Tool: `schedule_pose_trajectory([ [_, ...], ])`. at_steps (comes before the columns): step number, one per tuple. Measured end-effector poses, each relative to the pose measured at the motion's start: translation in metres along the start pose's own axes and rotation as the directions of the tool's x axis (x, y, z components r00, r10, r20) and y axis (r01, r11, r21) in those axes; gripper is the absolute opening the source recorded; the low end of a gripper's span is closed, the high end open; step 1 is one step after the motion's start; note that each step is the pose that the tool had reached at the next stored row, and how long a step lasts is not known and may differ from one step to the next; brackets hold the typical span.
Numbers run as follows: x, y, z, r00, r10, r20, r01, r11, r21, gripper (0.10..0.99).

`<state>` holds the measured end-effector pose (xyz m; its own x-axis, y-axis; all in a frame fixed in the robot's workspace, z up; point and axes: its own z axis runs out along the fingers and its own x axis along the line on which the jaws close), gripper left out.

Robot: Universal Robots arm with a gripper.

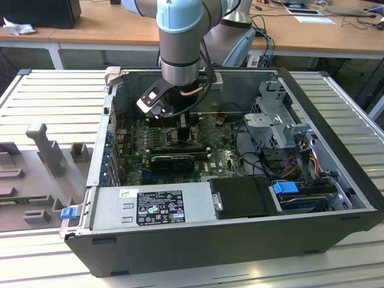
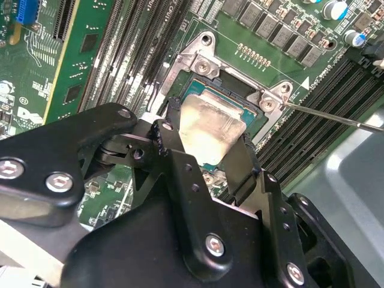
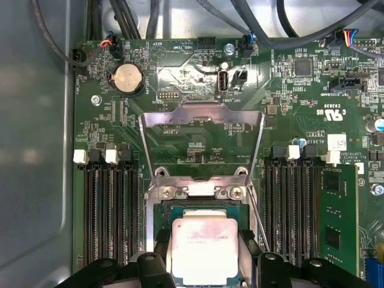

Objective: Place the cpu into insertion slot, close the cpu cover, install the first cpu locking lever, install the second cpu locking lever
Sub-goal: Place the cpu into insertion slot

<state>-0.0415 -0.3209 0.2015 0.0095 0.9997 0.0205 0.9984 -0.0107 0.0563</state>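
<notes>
You have the computer case (image 1: 228, 246) open on the desk (image 1: 54, 90). In the exterior view, the arm (image 1: 180, 36) reaches in at ten o'clock from the case's middle. On the green board (image 3: 180, 72), the cpu cover (image 3: 204, 111) stands raised. Your hand (image 2: 209, 139) pinches the cpu (image 2: 207, 126) over the insertion slot (image 2: 240, 90).

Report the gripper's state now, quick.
Gripper: closed on the cpu, a finger on each of two opposite edges, at the insertion slot.
</notes>
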Motion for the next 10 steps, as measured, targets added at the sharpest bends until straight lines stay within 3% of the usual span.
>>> schedule_pose_trajectory([
  [3, 0.0001, 0.0000, 0.0001, 1.0000, 0.000, -0.0003, 0.000, 1.0000, 0.000, 0.541],
  [4, 0.0001, 0.0000, 0.0000, 1.0000, 0.000, -0.0002, 0.000, 1.0000, 0.000, 0.604],
  [8, 0.0002, 0.0003, -0.0048, 1.0000, 0.000, -0.0001, 0.000, 1.0000, 0.000, 0.604],
  [10, 0.0002, 0.0002, -0.0036, 1.0000, 0.000, 0.0008, 0.000, 1.0000, 0.000, 0.604],
])
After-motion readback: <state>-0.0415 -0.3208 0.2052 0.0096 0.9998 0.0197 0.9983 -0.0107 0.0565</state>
